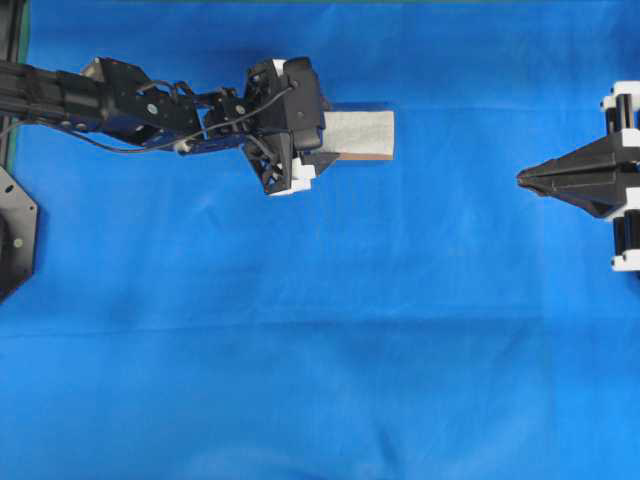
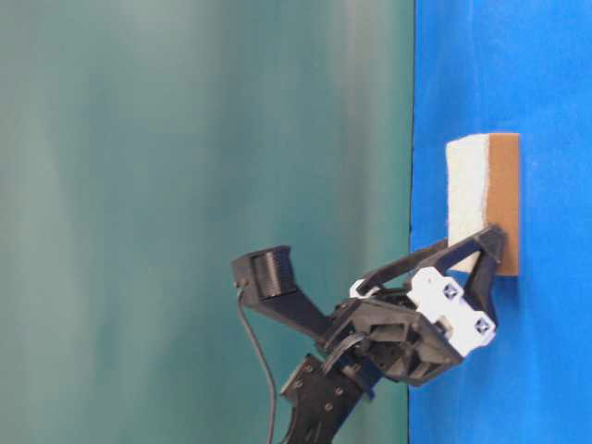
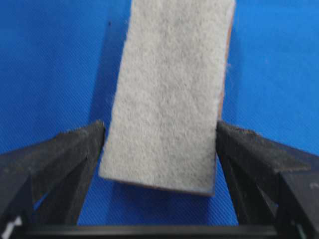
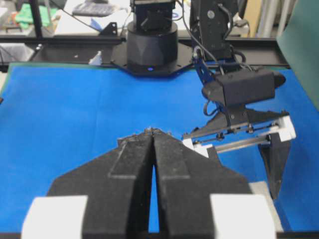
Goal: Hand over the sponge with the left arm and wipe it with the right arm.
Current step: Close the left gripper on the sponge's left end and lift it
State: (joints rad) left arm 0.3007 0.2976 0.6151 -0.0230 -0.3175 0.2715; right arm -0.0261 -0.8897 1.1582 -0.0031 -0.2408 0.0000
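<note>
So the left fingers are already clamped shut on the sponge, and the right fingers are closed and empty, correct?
Not quite. In the left wrist view the left fingers stand open on either side of the sponge, with blue cloth showing in the gaps; nothing is clamped. The right fingers are indeed closed and empty.

Left hand (image 3: 159, 149) lowered, fingers spread wide; right hand (image 1: 522, 178) pinched closed

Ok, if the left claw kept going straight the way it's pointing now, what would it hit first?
The sponge. The left claw stands open with one finger on each side of the sponge's near end, so going straight on the sponge would slide deeper between them. Whether the tips already touch the blue cloth cannot be told.
</note>
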